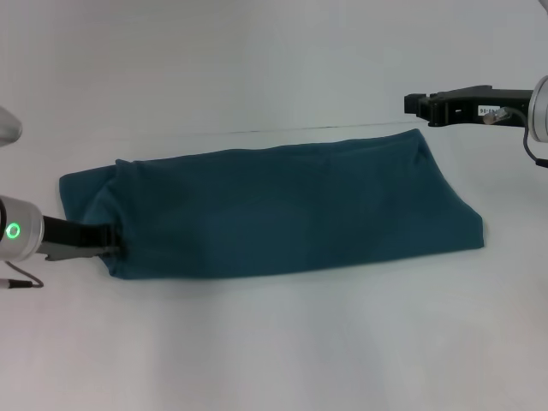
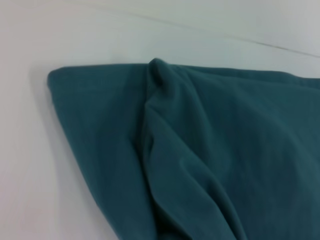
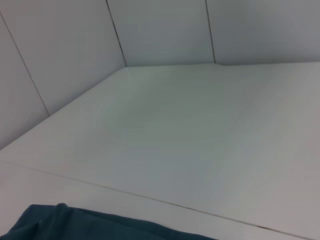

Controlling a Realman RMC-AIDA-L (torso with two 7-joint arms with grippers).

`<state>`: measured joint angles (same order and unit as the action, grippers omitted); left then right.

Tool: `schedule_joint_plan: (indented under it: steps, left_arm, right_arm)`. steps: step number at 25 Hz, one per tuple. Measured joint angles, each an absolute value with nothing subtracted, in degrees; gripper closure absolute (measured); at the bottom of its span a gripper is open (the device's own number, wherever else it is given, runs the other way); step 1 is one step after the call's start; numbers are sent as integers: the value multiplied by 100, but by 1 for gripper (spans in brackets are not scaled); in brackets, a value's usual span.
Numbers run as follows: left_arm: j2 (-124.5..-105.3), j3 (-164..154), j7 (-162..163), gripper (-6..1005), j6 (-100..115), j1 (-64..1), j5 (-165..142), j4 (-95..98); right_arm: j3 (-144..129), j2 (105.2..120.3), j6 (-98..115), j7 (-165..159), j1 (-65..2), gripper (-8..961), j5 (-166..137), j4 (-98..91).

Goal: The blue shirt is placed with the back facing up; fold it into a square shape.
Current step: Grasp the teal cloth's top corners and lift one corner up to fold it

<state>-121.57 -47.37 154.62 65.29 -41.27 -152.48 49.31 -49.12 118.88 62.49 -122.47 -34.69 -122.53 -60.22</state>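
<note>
The blue shirt (image 1: 282, 210) lay folded into a long band across the white counter (image 1: 274, 342). The left hand (image 1: 110, 242) gripped its near-left corner. The right hand (image 1: 419, 105) hovered beyond its far-right corner, grip unclear.

Even, soft, bright light; faint shadows; the left wrist view looks slightly blurred.

The blue shirt (image 1: 282, 210) lies across the middle of the counter (image 1: 274, 342), stretched from left to right. The left pincer (image 1: 107, 241) sits at the shirt's near left corner, touching the cloth. The right pincer (image 1: 419, 106) hangs behind the shirt's far right corner, apart from it.
</note>
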Motion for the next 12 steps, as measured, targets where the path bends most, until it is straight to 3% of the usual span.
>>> schedule_joint_plan:
  steps: [2,12]
  left_arm:
    - [-12158,-4737,15431,934,6535,-4146,-15226,4963]
    - [-12075,-4721,15303,935,7277,-4251,-14563,5545]
  right_arm:
    - [-4906,11900,6196,-12201,-3467,953,-12253,-6006]
    - [-5132,12024,5322,-10648,-3455,953,-11020,-5139]
